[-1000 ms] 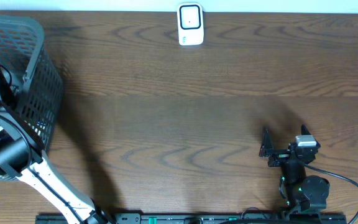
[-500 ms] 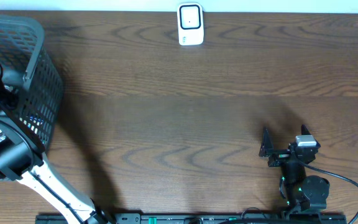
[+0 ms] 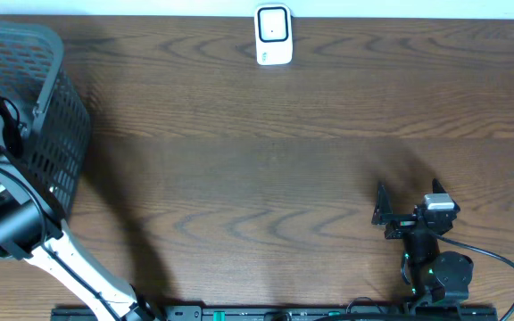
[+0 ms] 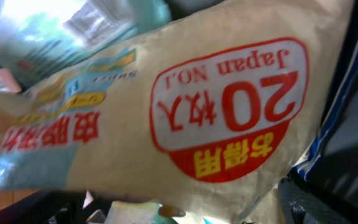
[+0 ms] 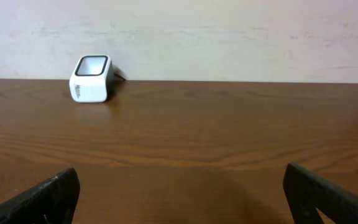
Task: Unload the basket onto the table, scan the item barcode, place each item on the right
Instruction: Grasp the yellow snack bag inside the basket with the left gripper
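Right gripper [image 5: 179,179]: Near right of the desk [image 3: 257,178], parked well above the surface. Jaws are spread wide with nothing between them. It faces the far edge.

Left arm [image 3: 20,223]: Near left, reaching up and over into the basket.

Left gripper [image 4: 182,206]: Inside the basket and hidden from overhead. Only dark finger shapes show at the lower corners of the wrist view. They are spread apart and released, with no grasp visible.

Basket [image 3: 56,107]: Grey mesh, at the far left of the desk.

Item: Beige pouch [image 4: 185,124], lying in the basket directly under the left wrist camera. A red and white "20" badge faces up. A pale blue packet [image 4: 36,37] lies beside it.

Barcode: Not visible on the face shown; probably on the underside.

Step in hand: Judged to be the pick from the basket.

Procedure:
- Descend squarely and close on one edge of the pouch only, clear of the neighbouring packet.
- Take a firm bite. The film looks soft and is likely to sag or slip.
- Lift straight up until clear of the basket rim.
- Keep the fingers off any barcode panel.

Scanner [image 3: 273,36]: White unit at the far centre of the desk, well apart from the basket. Present the barcode face flat to its window.
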Motion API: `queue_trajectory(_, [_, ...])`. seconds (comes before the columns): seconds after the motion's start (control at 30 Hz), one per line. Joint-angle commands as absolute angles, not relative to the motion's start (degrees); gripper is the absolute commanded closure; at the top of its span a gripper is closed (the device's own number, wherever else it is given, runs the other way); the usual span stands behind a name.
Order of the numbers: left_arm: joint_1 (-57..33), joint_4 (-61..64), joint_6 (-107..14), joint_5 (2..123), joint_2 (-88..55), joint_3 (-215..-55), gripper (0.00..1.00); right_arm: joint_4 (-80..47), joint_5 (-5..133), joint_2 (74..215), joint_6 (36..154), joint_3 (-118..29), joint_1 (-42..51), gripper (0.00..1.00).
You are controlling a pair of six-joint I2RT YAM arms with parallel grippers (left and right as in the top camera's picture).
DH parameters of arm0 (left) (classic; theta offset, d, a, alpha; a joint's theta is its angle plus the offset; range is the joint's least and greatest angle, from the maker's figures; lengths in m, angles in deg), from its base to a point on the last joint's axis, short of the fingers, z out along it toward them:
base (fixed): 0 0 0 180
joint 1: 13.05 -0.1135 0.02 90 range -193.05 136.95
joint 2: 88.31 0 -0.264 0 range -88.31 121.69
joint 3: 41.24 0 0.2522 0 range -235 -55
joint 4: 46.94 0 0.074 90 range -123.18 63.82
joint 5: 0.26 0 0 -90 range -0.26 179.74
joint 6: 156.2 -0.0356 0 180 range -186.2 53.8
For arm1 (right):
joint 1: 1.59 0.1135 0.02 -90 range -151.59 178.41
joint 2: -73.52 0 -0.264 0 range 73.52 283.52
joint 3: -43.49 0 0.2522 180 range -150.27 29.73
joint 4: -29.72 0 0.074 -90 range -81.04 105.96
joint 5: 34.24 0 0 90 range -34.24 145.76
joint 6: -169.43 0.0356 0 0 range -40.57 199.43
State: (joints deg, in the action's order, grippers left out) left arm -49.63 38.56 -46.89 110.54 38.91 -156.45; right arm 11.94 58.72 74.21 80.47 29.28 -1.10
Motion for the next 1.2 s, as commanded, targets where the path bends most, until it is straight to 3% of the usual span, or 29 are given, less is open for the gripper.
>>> queue_trajectory(0.0, [-50.92,38.56,-45.27,117.42,38.38,-151.30,0.02,11.75,58.72,73.90,81.08,29.37,-1.38,0.01])
queue_trajectory(0.03, [-51.05,38.54,-45.27,117.36,38.38,-150.99,0.02,11.75,58.72,73.90,81.08,29.37,-1.38,0.01])
queue_trajectory(0.07, [-51.14,38.58,-45.29,117.20,38.38,-150.97,0.11,11.75,58.72,73.90,81.08,29.37,-1.38,0.01])
queue_trajectory(0.13, [-51.12,38.78,-45.31,115.94,38.34,-151.08,0.51,11.75,58.72,73.90,81.08,29.37,-1.38,0.01])
queue_trajectory(0.2, [-51.12,39.28,-45.31,114.14,38.34,-151.67,0.67,11.75,58.72,73.90,81.08,29.37,-1.38,0.01])
queue_trajectory(0.27, [-51.12,40.31,-45.31,112.79,38.23,-153.11,0.92,11.75,58.72,73.90,81.08,29.37,-1.38,0.01])
queue_trajectory(0.37, [-51.12,42.50,-45.31,110.03,37.66,-156.34,0.93,11.75,58.72,73.90,81.08,29.37,-1.38,0.01])
queue_trajectory(0.7, [-51.14,40.70,-45.05,103.87,20.46,-161.63,0.91,11.75,58.72,73.90,81.08,29.37,-1.38,0.01])
queue_trajectory(0.73, [-51.14,39.77,-45.07,103.94,18.30,-161.63,0.52,11.75,58.72,73.90,81.08,29.37,-1.38,0.01])
queue_trajectory(0.77, [-51.14,38.89,-45.07,104.53,16.31,-161.63,0.23,11.75,58.72,73.90,81.08,29.37,-1.38,0.01])
queue_trajectory(0.8, [-51.16,38.67,-45.05,105.03,15.54,-161.63,0.05,11.75,58.72,73.90,81.08,29.37,-1.38,0.01])
queue_trajectory(1.17, [-59.51,39.72,-32.70,110.19,15.83,-154.68,0.02,11.75,58.72,73.90,81.08,29.37,-1.38,0.01])
